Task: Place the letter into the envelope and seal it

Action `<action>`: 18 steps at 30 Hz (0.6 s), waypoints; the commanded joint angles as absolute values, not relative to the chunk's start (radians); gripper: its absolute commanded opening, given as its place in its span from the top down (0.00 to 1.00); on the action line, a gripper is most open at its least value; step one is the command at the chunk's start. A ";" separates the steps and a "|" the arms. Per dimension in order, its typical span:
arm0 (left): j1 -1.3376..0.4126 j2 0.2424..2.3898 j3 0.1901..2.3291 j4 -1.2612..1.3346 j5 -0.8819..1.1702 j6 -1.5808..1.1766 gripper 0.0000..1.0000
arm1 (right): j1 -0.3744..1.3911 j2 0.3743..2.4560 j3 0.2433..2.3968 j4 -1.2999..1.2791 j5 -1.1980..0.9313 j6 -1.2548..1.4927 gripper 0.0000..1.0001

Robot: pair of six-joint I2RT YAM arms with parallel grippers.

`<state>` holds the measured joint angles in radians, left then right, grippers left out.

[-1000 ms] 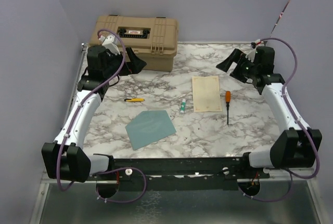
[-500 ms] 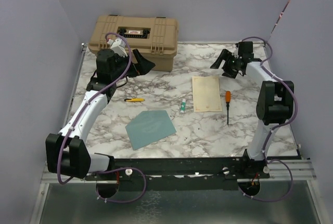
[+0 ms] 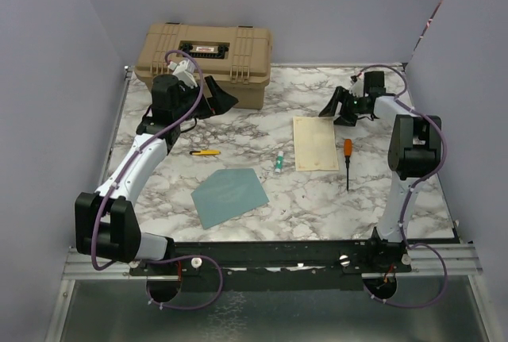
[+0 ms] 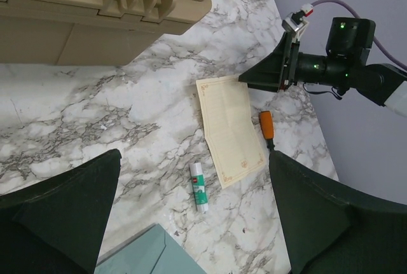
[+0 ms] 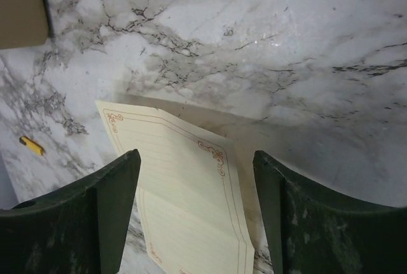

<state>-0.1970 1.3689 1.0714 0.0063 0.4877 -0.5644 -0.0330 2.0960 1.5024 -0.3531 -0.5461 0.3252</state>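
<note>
The cream letter [image 3: 315,142] lies flat on the marble table right of centre; it also shows in the left wrist view [image 4: 230,128] and the right wrist view [image 5: 184,185]. The teal envelope [image 3: 229,195] lies flat at the front centre, its corner in the left wrist view [image 4: 149,256]. My right gripper [image 3: 335,109] is open and empty, hovering just above the letter's far right corner, jaws spanning it. My left gripper [image 3: 222,97] is open and empty at the back left, in front of the tan case.
A tan hard case [image 3: 208,52] stands at the back left. A green-white glue stick [image 3: 279,163] lies between envelope and letter. An orange-handled screwdriver [image 3: 347,159] lies right of the letter. A yellow item [image 3: 205,152] lies left of centre. Walls close both sides.
My right arm swung in from the far right and lowered its gripper over the letter's far end. My left arm shifted slightly right near the case. Letter and envelope have not moved.
</note>
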 commanded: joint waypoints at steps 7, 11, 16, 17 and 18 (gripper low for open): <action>-0.201 1.338 1.106 0.002 0.487 -0.543 0.01 | -0.036 2.143 1.443 -0.230 -0.785 0.341 0.63; -0.199 1.312 1.101 -0.019 0.463 -0.537 0.01 | -0.037 2.090 1.410 -0.174 -0.783 0.384 0.99; -0.200 1.299 1.112 -0.044 0.423 -0.539 0.01 | -0.037 1.945 1.380 -0.149 -0.741 0.410 1.00; -0.200 1.300 1.115 -0.047 0.413 -0.543 0.01 | -0.037 1.903 1.373 -0.146 -0.721 0.417 1.00; -0.200 1.300 1.119 -0.050 0.404 -0.549 0.01 | -0.036 1.859 1.364 -0.140 -0.706 0.421 1.00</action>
<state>-0.1970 1.3224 1.0843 -0.0143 0.4618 -0.5552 -0.0338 2.0441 1.3773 -0.2165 -0.7425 0.3923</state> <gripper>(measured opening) 0.987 0.005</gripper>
